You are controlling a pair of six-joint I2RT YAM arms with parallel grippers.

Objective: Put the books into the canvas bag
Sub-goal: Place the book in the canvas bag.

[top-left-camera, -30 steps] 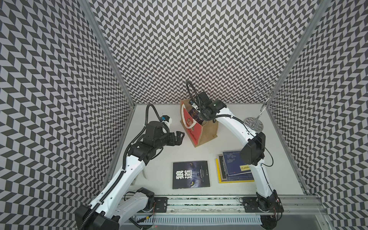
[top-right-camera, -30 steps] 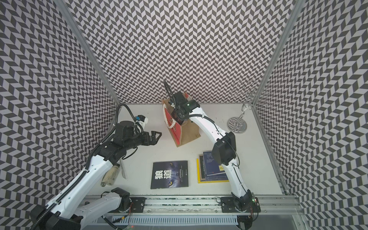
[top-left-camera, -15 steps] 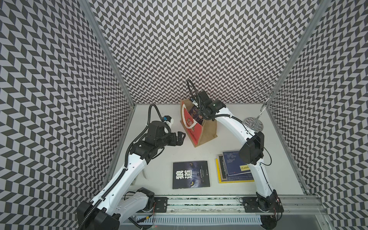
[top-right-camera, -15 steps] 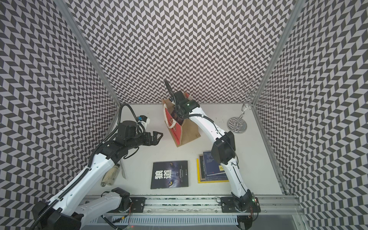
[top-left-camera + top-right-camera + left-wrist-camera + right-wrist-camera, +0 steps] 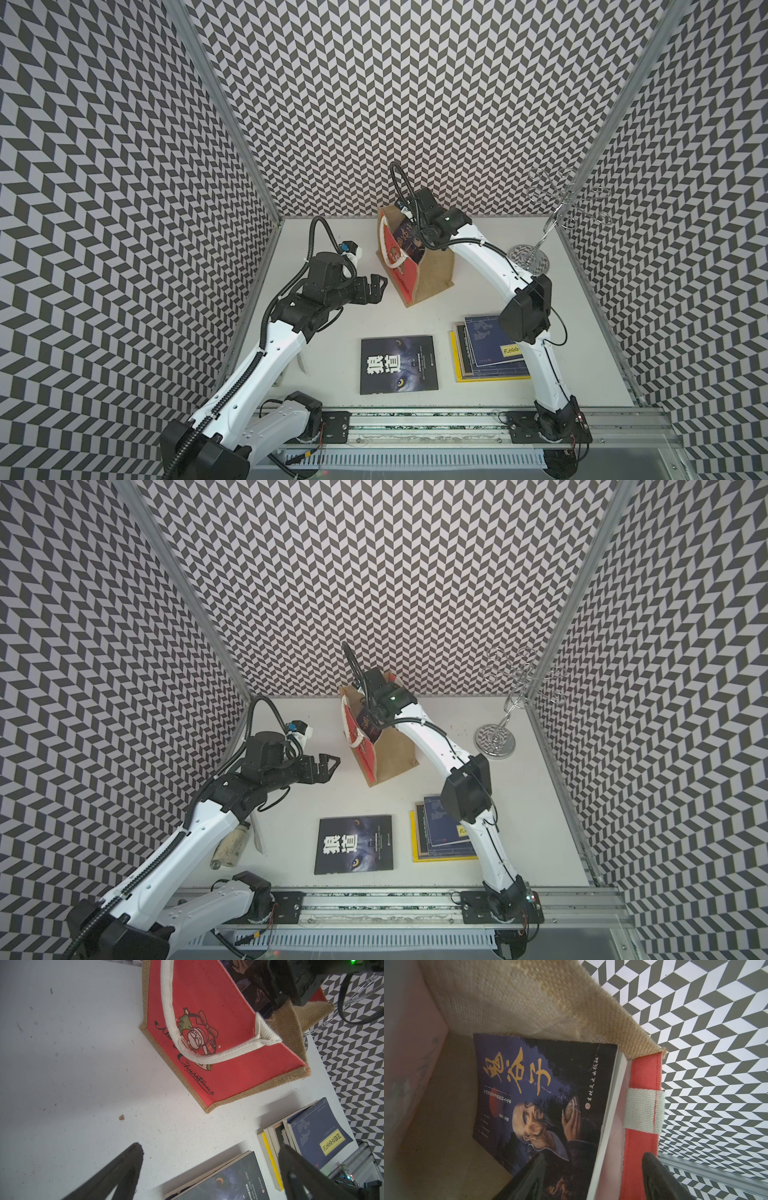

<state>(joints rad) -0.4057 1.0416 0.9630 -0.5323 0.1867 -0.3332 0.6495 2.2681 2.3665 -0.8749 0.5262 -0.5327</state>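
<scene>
The canvas bag [image 5: 432, 270] [image 5: 395, 750] stands at the back middle of the table, its red face [image 5: 218, 1028] with the white handle turned toward my left gripper. A dark book [image 5: 546, 1095] with an old man on its cover stands inside, leaning on the far red wall [image 5: 643, 1147]. My right gripper [image 5: 593, 1156] [image 5: 419, 237] is open at the bag's mouth, one finger over the book's cover and the other outside that wall. My left gripper [image 5: 209, 1146] [image 5: 380, 286] hovers open and empty left of the bag. A black wolf-eye book [image 5: 398, 365] [image 5: 354, 844] and a stack of books [image 5: 486, 353] [image 5: 440, 833] lie near the front.
A wire stand on a round metal base [image 5: 532, 257] [image 5: 494, 739] rises at the back right corner. A bottle [image 5: 230, 848] lies under my left arm by the left wall. The arms' rail [image 5: 415, 424] runs along the front edge. Patterned walls close three sides.
My right gripper's jaws have spread apart over the bag's mouth, letting go of the dark book that now rests inside. The left arm has barely moved.
</scene>
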